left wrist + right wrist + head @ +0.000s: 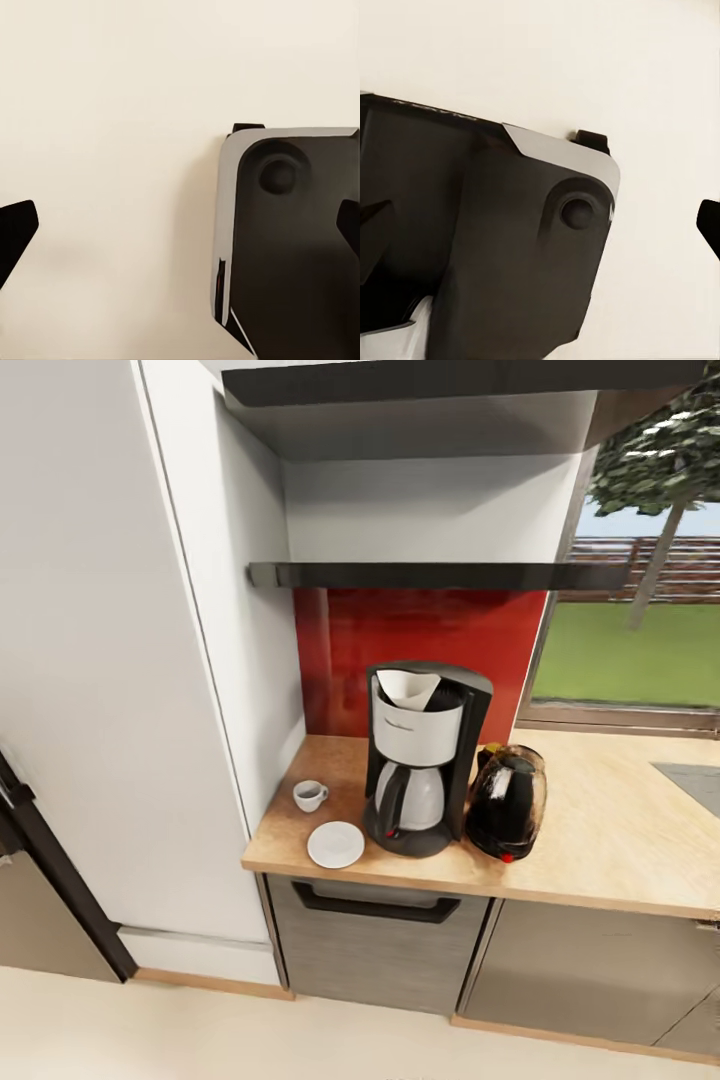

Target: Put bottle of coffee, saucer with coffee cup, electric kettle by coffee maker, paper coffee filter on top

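With filter set in the coffee maker (425, 755) and electric kettle (508, 802) beside it, the coffee cup (309, 794) stands just off the saucer (335, 844) (both grippers spread, empty), so seating it seems next.

In the left wrist view, the left tool (180, 232) is held wide open, its two dark fingertips (16, 232) seen at opposite edges. In the right wrist view, the right tool (544, 221) is likewise spread open, nothing being gripped between its fingertips (709, 223).
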Robot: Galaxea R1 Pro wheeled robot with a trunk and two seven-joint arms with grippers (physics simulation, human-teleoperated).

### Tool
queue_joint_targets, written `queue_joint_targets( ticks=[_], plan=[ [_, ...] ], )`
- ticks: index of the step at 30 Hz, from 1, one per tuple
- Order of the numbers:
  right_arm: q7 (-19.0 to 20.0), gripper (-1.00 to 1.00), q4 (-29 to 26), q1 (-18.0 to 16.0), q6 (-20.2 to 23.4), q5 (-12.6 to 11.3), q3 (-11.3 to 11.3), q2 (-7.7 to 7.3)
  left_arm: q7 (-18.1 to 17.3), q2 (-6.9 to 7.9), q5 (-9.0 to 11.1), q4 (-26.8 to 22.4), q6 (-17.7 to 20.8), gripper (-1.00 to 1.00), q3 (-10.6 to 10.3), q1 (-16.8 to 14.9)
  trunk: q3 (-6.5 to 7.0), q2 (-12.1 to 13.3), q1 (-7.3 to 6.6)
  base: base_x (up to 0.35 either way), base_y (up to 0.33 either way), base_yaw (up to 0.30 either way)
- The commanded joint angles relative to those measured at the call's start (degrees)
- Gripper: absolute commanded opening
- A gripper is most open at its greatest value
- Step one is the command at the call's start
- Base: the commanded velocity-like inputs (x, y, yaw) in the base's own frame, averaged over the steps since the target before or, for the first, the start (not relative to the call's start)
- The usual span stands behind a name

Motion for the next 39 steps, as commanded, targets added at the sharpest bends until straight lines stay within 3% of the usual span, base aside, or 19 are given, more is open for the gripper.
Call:
queue_joint_targets(
  ticks=[1, 20, 39],
  plan=[
    [0.1, 1.0, -0.07, -0.02, 0.29, -0.62, 0.48, -0.01, -0.21, 0.0, -0.59, -0.11, -0.07, 1.0, 0.5, 0.03, -0.12, -0.06, 0.01, 0.0, 0.026, -0.25],
    [0.05, 1.0, -0.21, -0.01, 0.29, -0.69, 0.4, 0.06, -0.23, 0.0, -0.68, -0.11, -0.07, 1.0, 0.47, 0.11, -0.81, -0.06, 0.01, 0.0, 0.003, -0.257],
    [0.06, 1.0, -0.3, -0.04, -0.11, -0.86, 0.18, -1.21, -0.32, -0.05, -0.78, -0.06, -0.07, 1.0, 0.13, 0.25, -0.83, -0.06, 0.01, 0.0, 0.0, -0.018]
  ],
)
